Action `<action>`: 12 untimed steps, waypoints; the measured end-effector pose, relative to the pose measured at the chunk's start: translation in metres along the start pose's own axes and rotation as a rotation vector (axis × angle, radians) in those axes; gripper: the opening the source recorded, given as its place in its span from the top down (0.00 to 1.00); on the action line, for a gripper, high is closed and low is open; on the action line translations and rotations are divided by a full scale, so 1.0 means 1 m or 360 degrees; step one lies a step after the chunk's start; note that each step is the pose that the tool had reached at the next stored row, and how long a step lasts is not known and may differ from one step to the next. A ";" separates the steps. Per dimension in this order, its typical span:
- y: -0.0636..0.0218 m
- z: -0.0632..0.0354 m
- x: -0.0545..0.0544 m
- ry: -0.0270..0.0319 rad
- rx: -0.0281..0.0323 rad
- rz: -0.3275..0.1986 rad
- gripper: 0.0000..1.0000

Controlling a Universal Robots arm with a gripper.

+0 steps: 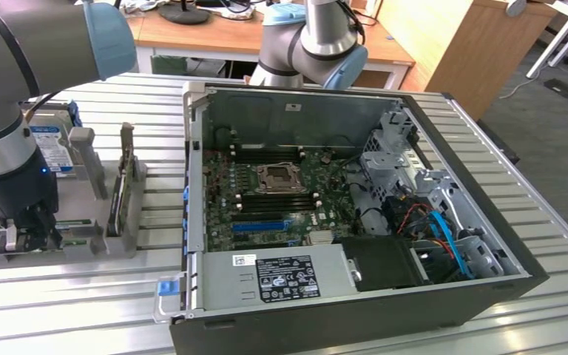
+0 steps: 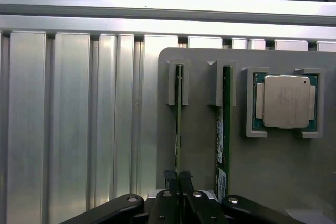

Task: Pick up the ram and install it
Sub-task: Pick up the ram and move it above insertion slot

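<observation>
Ram (image 2: 178, 124) pinched edge-on by pincer (image 2: 178, 177), arm vert. over gray holder (image 2: 199, 148).

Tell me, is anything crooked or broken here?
Nothing stands out. The ram the gripper pinches and the second stick both stand straight in their holder slots, and the processor sits square in its frame.

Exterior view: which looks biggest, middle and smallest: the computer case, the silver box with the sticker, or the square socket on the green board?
1. computer case, by far the largest.
2. silver box, along the case's near edge.
3. square socket, the smallest; it sits farther from the camera, but the difference is plain.
</observation>
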State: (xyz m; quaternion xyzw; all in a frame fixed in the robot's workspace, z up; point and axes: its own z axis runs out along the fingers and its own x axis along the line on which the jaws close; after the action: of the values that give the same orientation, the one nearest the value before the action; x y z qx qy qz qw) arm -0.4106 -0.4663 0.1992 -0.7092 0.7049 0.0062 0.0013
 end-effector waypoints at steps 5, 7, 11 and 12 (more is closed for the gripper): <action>0.0000 0.0000 0.000 -0.00001 0.00000 0.0000 0.88; 0.0000 0.0000 0.000 -0.00001 -0.00001 0.0000 0.88; 0.0000 0.0000 0.000 -0.00001 -0.00001 0.0000 0.88; 0.0000 0.0000 0.000 -0.00001 0.00000 0.0000 0.88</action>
State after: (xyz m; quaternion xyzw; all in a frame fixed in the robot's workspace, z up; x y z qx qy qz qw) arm -0.4106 -0.4663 0.1992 -0.7092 0.7049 0.0062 0.0013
